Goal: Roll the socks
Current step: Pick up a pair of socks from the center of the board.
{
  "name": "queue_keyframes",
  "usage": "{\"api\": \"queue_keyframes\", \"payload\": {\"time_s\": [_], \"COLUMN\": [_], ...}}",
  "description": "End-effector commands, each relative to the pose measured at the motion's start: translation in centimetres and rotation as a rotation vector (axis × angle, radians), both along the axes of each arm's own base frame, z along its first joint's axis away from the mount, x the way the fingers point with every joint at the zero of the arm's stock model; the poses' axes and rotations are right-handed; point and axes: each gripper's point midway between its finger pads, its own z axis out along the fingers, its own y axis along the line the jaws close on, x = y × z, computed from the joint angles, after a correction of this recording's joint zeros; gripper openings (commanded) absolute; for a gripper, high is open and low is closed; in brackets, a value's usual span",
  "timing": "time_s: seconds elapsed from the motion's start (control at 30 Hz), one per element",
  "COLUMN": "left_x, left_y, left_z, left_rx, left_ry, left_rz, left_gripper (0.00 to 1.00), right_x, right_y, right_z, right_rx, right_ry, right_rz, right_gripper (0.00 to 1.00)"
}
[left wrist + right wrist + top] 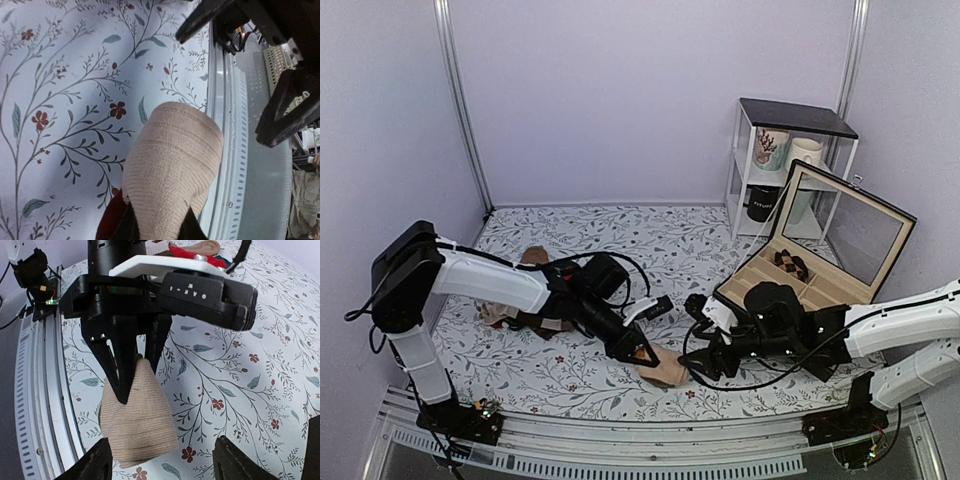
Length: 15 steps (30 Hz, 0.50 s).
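Left gripper (643,356) pinches the bundled socks (668,368) by the near edge of the worktop (620,240), about its middle.
The tan bundle sticks out past the fingers (114,371) clamped on it, with a bit of dark red showing at the pinch; whether it touches the cloth cannot be told. The right gripper (705,362) is just beside it on the right, fingers spread wide, holding nothing. A heap (525,310) of other clothes lies toward the left edge, well apart. A box (820,262) with a raised glass lid sits at the right edge, and a shelf (745,165) stands in the far right corner.
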Motion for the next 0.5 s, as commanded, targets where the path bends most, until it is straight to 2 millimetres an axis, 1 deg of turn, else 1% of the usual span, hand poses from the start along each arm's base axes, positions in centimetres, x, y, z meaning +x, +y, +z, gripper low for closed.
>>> {"api": "queue_keyframes", "payload": {"time_s": [0.0, 0.1, 0.23, 0.27, 0.33, 0.47], "left_x": [0.9, 1.2, 1.7, 1.9, 2.3, 3.7], "left_y": [-0.4, -0.4, -0.2, -0.1, 0.0, 0.3], "left_z": [5.4, 7.3, 8.9, 9.0, 8.8, 7.5], "left_rx": [-0.13, -0.154, -0.166, -0.162, -0.148, -0.12], "left_ry": [-0.008, -0.048, -0.078, -0.081, -0.092, -0.146], "left_rz": [-0.011, -0.022, -0.021, -0.015, 0.0, 0.075], "left_gripper": [0.0, 0.0, 0.0, 0.0, 0.0, 0.0], "right_x": [0.4, 0.6, 1.1, 1.1, 1.2, 1.8], "right_y": [0.5, 0.4, -0.2, -0.4, -0.6, -0.7], "right_z": [4.2, 5.6, 8.0, 8.4, 8.4, 7.5], "right_rx": [0.083, 0.104, 0.127, 0.122, 0.092, 0.044], "right_ry": [0.019, 0.037, 0.057, 0.06, 0.054, 0.075], "right_rz": [-0.038, -0.059, -0.086, -0.089, -0.084, -0.114], "right_gripper": [0.73, 0.76, 0.78, 0.78, 0.78, 0.77]}}
